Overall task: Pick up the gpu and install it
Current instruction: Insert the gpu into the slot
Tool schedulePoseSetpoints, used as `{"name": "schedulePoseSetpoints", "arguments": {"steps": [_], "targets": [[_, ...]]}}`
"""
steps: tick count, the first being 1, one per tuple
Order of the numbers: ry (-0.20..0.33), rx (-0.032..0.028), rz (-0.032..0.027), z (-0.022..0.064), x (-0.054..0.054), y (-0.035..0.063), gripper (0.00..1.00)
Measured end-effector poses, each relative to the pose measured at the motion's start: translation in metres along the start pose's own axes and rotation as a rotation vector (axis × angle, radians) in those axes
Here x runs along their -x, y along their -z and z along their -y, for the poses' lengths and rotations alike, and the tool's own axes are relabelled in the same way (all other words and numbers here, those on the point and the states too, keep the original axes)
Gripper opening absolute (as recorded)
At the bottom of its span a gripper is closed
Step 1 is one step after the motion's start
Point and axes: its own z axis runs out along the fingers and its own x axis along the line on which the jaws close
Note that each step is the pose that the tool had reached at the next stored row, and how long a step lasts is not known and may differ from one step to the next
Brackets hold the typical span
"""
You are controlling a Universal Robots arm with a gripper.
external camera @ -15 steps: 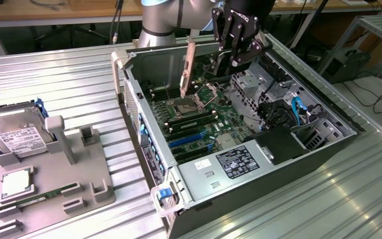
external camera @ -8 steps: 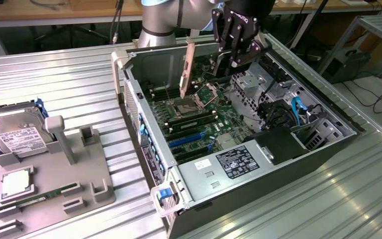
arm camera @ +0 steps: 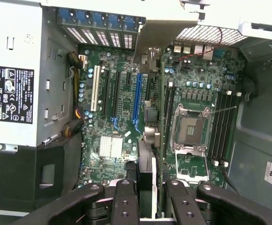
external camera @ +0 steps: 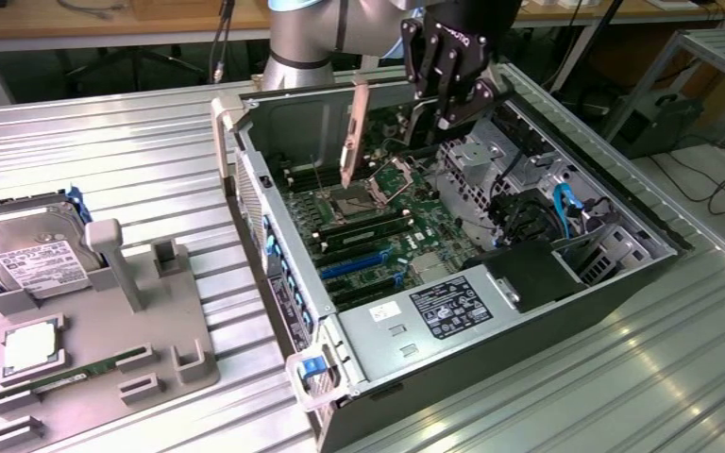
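The gpu (external camera: 388,127) hangs upright inside the open computer case (external camera: 615,274), above the motherboard (external camera: 376,236). Its pale bracket strip (external camera: 352,132) points down toward the board, near the case's back wall. My gripper (external camera: 445,113) is shut on the card's dark body. In the wrist view the gpu (arm camera: 147,140) appears edge-on between my fingers (arm camera: 125,197), running over the motherboard (arm camera: 112,112) between the long blue slot (arm camera: 137,101) and the processor socket (arm camera: 190,129). The gripper (arm camera: 147,190) clamps it from both sides.
The power supply (external camera: 463,307) fills the case's near corner, with blue cables (external camera: 564,212) to the exterior view's right. On the table at the exterior view's left, a grey fixture (external camera: 110,321) holds a silver hard drive (external camera: 29,250) and a green memory stick (external camera: 79,373).
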Motion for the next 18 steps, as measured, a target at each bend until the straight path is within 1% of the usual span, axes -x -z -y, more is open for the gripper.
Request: {"name": "schedulePoseSetpoints", "arguments": {"steps": [13, 16, 18], "targets": [[0.0, -0.0043, -0.0006, -0.0014, 0.0, -0.0063, 0.28], [-0.015, -0.0048, -0.0012, -0.0018, 0.0, -0.0085, 0.28], [-0.016, -0.0049, -0.0013, -0.002, -0.0001, -0.0092, 0.28]]}}
